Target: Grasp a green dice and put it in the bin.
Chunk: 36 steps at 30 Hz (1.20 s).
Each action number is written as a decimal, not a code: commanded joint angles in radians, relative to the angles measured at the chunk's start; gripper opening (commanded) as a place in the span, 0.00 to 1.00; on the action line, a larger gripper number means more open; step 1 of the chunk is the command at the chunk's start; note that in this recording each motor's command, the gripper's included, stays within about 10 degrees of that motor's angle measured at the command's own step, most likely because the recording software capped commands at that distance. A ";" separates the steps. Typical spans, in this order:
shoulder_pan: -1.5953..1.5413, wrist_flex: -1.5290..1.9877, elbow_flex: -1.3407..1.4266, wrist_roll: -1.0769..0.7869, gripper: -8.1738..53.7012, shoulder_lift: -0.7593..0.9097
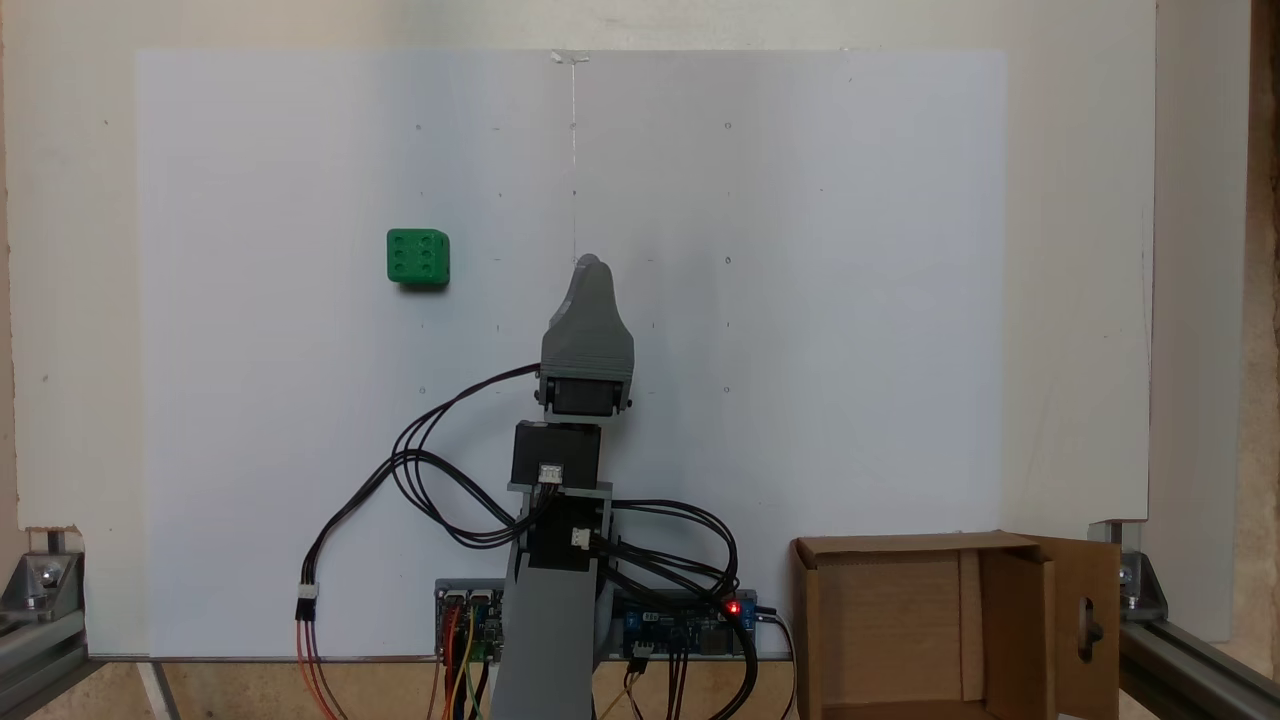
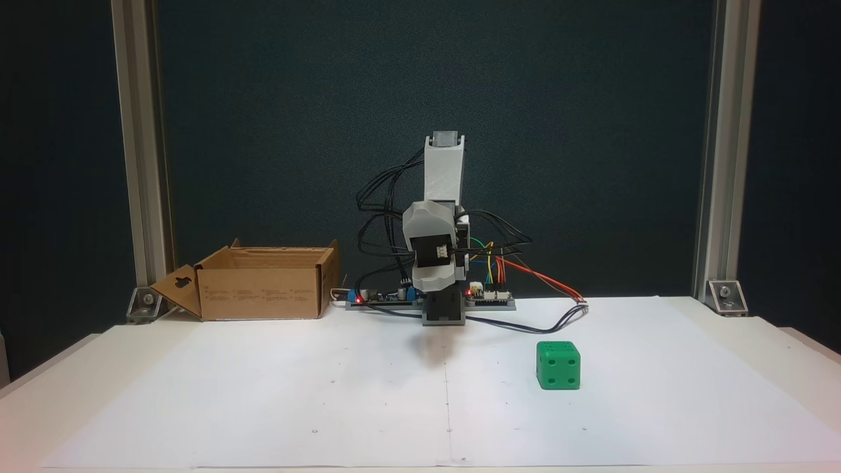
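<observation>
Paper (image 2: 263,407) up front covers the table, with the arm (image 1: 585,340) folded low at centre, gripper (image 1: 590,265) pointing forward, its jaws part open. Bin (image 1: 900,630) sits by the base, its holed flap (image 2: 177,286) open; dice (image 2: 558,365) sits well apart, six up from above, four facing front.

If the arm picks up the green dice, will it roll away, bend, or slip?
The green dice sits flat on the white paper, so it probably will not roll. It looks like stiff plastic, so it likely keeps its shape when squeezed. Its rounded edges and smooth faces might let it slip in a loose hold.
</observation>
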 commanded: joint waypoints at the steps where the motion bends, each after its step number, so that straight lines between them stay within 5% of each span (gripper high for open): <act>1: 0.000 -0.067 0.049 -0.051 0.85 0.107; 19: -0.002 -0.023 0.028 -0.051 0.84 0.104; 36: 0.046 1.055 -0.660 -0.052 0.84 0.103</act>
